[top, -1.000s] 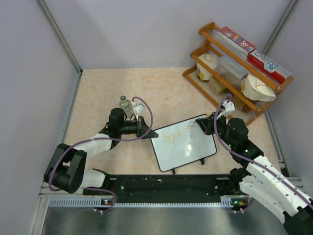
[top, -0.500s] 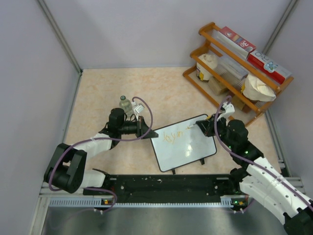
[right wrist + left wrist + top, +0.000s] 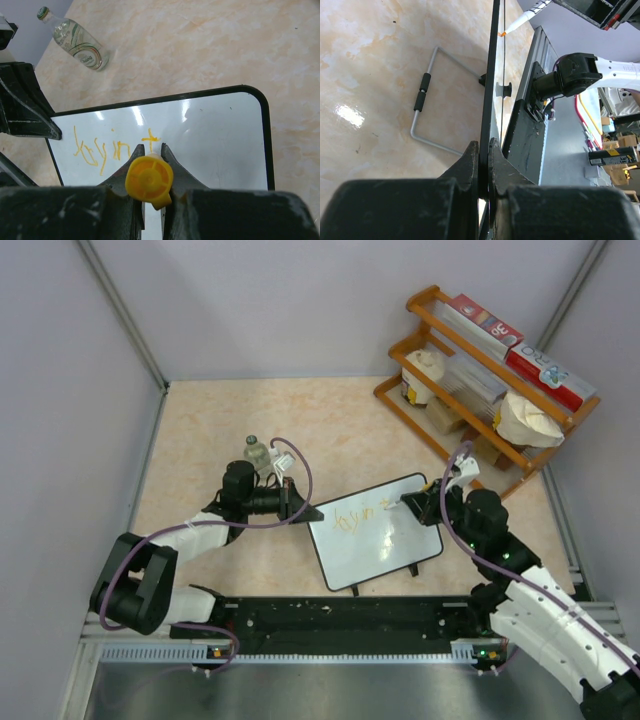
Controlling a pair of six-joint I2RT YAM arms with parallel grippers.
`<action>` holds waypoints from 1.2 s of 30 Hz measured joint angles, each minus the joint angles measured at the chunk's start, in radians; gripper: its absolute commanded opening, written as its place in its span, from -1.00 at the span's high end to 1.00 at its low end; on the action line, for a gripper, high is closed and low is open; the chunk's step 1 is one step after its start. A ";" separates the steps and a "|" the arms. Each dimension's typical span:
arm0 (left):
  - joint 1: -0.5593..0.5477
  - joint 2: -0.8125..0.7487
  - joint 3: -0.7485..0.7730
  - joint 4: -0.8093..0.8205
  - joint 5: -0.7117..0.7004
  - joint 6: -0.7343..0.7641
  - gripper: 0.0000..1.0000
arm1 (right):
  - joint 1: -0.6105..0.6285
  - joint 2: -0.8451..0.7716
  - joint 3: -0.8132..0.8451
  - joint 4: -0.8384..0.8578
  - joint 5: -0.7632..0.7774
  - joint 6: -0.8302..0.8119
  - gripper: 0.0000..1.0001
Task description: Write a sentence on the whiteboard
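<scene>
The left gripper [image 3: 484, 150] pinches the whiteboard [image 3: 220, 145] steady while the right gripper [image 3: 151, 152], clamped on a marker [image 3: 149, 180], apparently extends the sentence [image 3: 107, 150] just ahead.

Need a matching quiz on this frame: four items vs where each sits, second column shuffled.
Items:
1. whiteboard
2. marker
3. bottle
4. rack

Places:
a. far right corner
b. edge clamped in left pincer
c. held in right pincer
d. on table beside left arm

Pairs: 1-b, 2-c, 3-d, 4-a
</scene>
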 measured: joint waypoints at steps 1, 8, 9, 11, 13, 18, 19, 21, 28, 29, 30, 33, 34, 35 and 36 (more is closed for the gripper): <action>0.000 0.000 0.000 0.000 0.000 0.000 1.00 | 0.000 -0.003 0.000 -0.008 -0.001 0.000 1.00; 0.000 0.000 0.000 0.000 0.000 0.000 1.00 | 0.000 -0.015 -0.012 -0.018 0.000 0.000 1.00; 0.000 0.000 0.000 0.000 0.000 0.000 1.00 | 0.000 -0.016 -0.012 -0.020 0.002 0.000 1.00; 0.000 0.000 0.000 0.000 0.000 0.000 1.00 | 0.000 -0.019 -0.012 -0.025 0.006 0.000 1.00; 0.000 0.000 0.000 0.000 -0.001 0.000 1.00 | 0.000 -0.019 -0.012 -0.029 0.011 0.000 1.00; 0.000 0.000 0.000 0.000 -0.001 0.000 1.00 | 0.000 -0.019 -0.011 -0.031 0.018 0.002 1.00; 0.000 0.000 0.000 0.000 -0.001 0.000 1.00 | 0.000 -0.018 -0.010 -0.031 0.021 0.003 1.00; 0.000 0.000 0.000 0.000 -0.001 -0.001 1.00 | 0.000 -0.017 -0.004 -0.037 0.032 0.002 1.00; 0.000 0.000 0.000 0.000 -0.001 -0.001 1.00 | 0.000 -0.012 0.013 -0.040 0.065 0.002 1.00; 0.000 0.000 0.000 0.000 0.000 0.000 1.00 | 0.000 -0.012 0.016 -0.040 0.065 0.002 1.00; 0.000 0.000 0.000 0.000 0.000 0.000 1.00 | 0.000 -0.013 0.016 -0.039 0.065 0.001 1.00; 0.000 0.000 0.000 0.000 0.000 0.000 1.00 | 0.000 -0.024 0.016 -0.041 0.068 0.001 1.00; 0.000 0.000 0.000 0.001 0.001 0.000 1.00 | 0.000 -0.032 0.016 -0.042 0.072 0.000 1.00; 0.000 0.000 0.000 0.001 0.001 0.000 1.00 | 0.000 -0.041 0.018 -0.043 0.077 -0.001 1.00; 0.000 0.000 0.000 0.001 0.001 0.000 1.00 | 0.000 -0.047 0.022 -0.045 0.082 -0.002 1.00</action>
